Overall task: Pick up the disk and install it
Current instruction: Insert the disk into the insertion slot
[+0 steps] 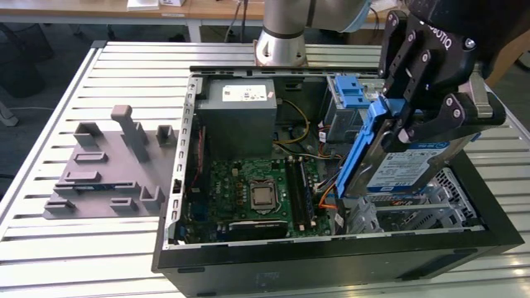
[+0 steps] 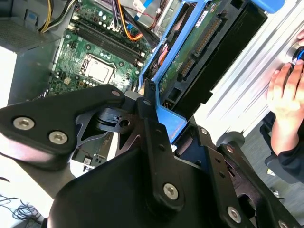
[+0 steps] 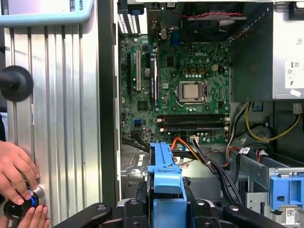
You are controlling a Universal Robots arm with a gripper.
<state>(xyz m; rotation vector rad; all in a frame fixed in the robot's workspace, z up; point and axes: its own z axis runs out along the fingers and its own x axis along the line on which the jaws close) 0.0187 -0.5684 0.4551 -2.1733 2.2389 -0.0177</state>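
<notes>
Item 1, gripper (image 1: pixel 418 121): I log its fingers pinched on the blue rails of the disk (image 1: pixel 406 166). The drive is held on edge and tilted over the open computer case (image 1: pixel 331 251), at the end on the exterior view's right, just beside the motherboard (image 1: pixel 257 186). Item 2, grey power supply box (image 1: pixel 240 108): seated in the case toward the exterior view's left, apart from the disk. Item 3, a person's hand (image 3: pixel 16 166): resting on a dark knob (image 3: pixel 14 209) on the slatted table (image 3: pixel 61 118), outside the case, in the first wrist view.
</notes>
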